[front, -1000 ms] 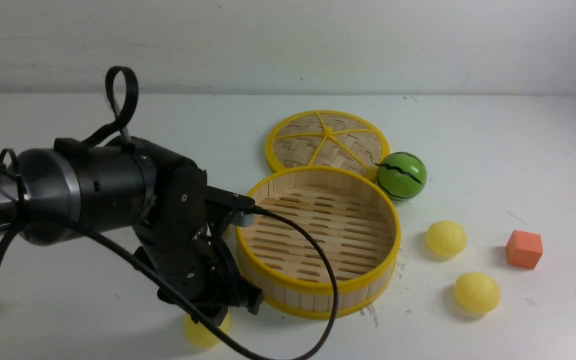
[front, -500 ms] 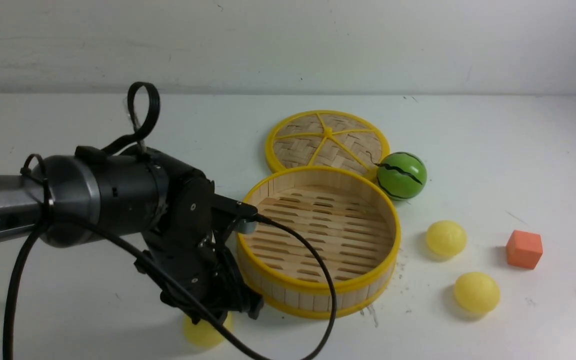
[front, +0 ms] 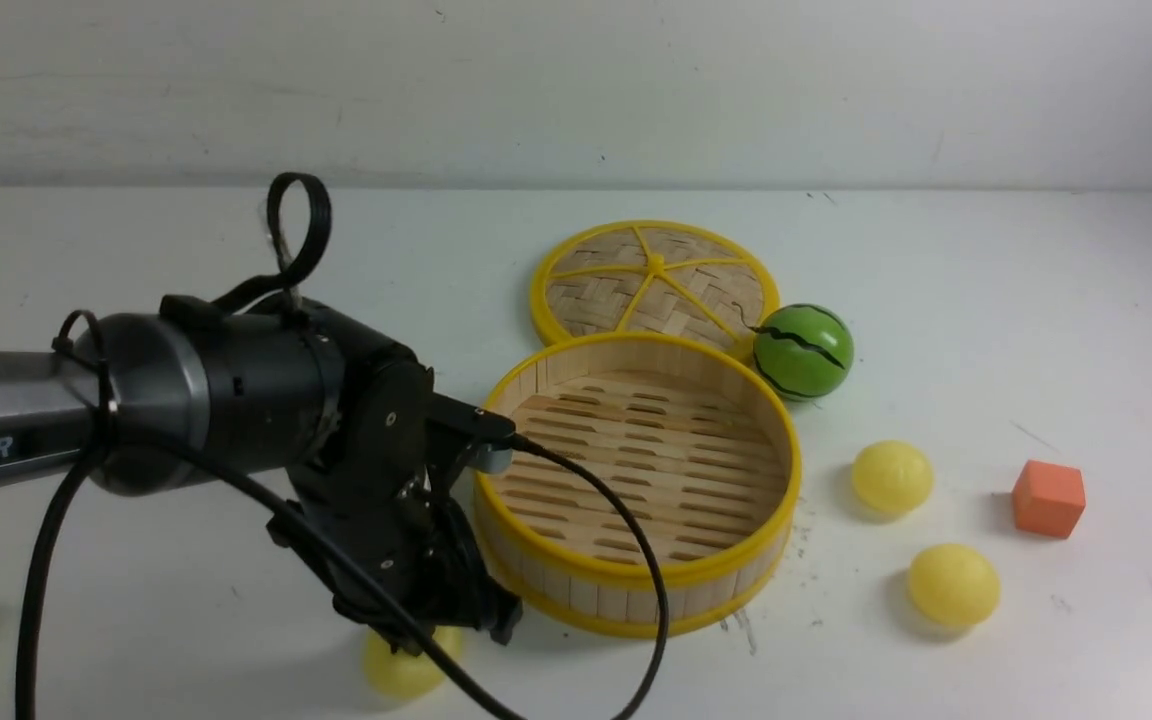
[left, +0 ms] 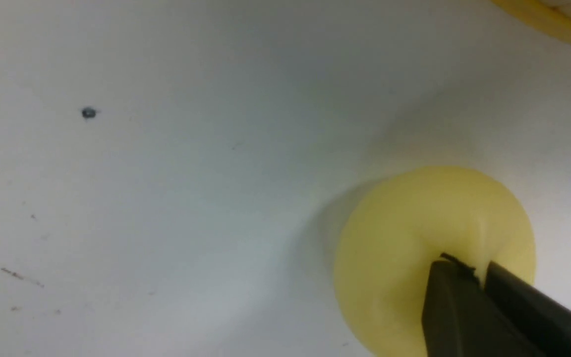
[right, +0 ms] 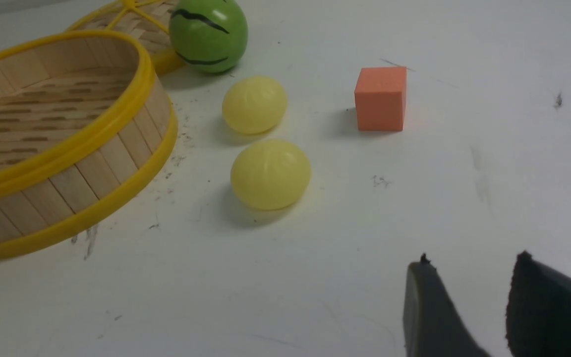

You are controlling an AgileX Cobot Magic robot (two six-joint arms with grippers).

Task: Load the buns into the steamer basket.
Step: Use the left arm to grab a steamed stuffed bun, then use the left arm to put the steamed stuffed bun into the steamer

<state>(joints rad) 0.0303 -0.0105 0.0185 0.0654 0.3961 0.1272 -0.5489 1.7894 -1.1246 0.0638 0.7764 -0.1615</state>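
Slatted bamboo steamer basket (front: 636,590), yellow-rimmed, left end effector (left: 479,270) pinched shut on soft pale-yellow bun (left: 404,233) (skin dimpled) just outside basket's near-left wall, right end effector (right: 469,263) parted, empty.

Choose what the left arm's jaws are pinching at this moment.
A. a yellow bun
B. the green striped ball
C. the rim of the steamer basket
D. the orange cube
A: in the left wrist view the left gripper has its jaws shut on the top of a yellow bun, whose soft skin creases between them.
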